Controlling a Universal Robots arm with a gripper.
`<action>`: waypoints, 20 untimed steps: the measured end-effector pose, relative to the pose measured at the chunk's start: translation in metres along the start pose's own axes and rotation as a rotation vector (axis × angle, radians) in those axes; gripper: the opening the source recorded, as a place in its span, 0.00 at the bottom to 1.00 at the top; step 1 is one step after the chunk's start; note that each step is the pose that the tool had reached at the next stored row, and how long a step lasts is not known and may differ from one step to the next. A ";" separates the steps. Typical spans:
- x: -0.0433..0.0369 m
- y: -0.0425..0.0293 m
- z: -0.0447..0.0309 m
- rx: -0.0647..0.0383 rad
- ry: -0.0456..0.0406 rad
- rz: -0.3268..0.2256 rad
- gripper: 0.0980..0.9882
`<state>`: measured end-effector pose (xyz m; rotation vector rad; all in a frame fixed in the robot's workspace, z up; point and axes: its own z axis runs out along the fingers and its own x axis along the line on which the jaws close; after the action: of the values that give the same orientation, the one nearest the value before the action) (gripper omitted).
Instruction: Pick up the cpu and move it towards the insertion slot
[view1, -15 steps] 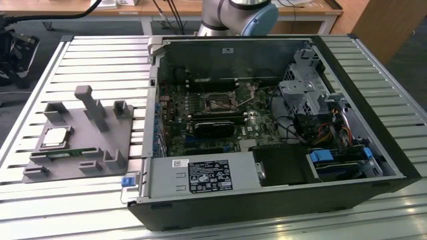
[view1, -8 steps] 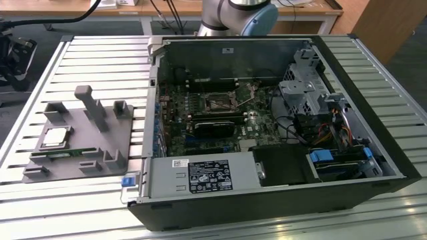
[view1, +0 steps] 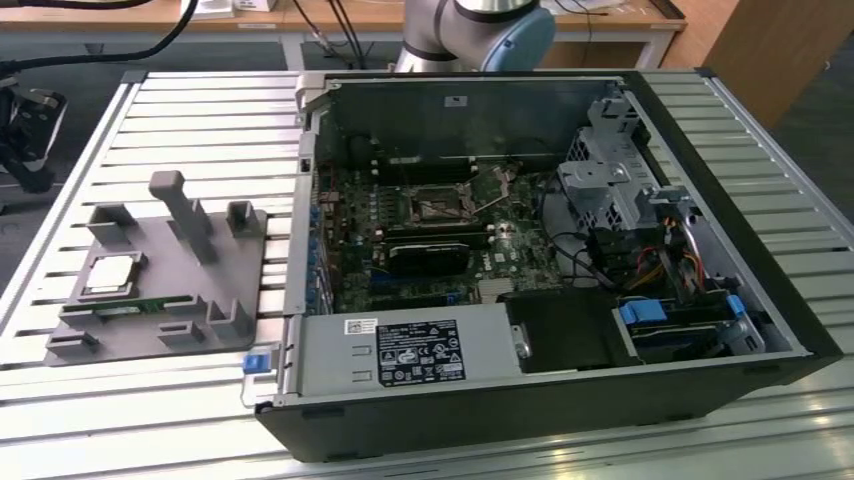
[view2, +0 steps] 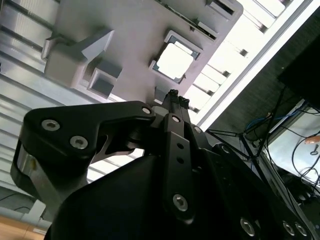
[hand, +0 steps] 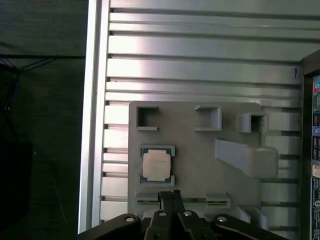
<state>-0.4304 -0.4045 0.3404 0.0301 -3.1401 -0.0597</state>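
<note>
The cpu (view1: 111, 275) (hand: 156, 166) (view2: 175, 61), a small silvery square with a pale rim, lies flat in its recess on the grey fixture plate (view1: 187, 290) at the exterior view's left. In both wrist views my gripper (hand: 170, 194) (view2: 175, 96) hangs well above that plate, close beside the cpu and apart from it. Its black fingers are pressed together with nothing between them. The insertion slot (view1: 438, 208), a dark square socket in a silvery frame, sits on the motherboard inside the open computer case (view1: 694, 300).
A green memory stick (view1: 134, 308) (hand: 149, 201) lies along the plate's edge near the cpu. Grey posts and a tall wedge (view1: 180, 215) (hand: 245, 155) rise from the plate. The ribbed metal table (view1: 200, 130) carries everything. The arm's base (view1: 481, 30) stands behind the case.
</note>
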 end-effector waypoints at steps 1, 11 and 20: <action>0.0011 0.0000 0.0017 0.000 0.0002 0.000 0.01; 0.0071 -0.0006 0.0198 0.005 0.0011 -0.001 0.29; 0.0072 -0.0014 0.0329 0.019 0.0020 -0.003 0.61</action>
<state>-0.4376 -0.4048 0.3075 0.0349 -3.1387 -0.0293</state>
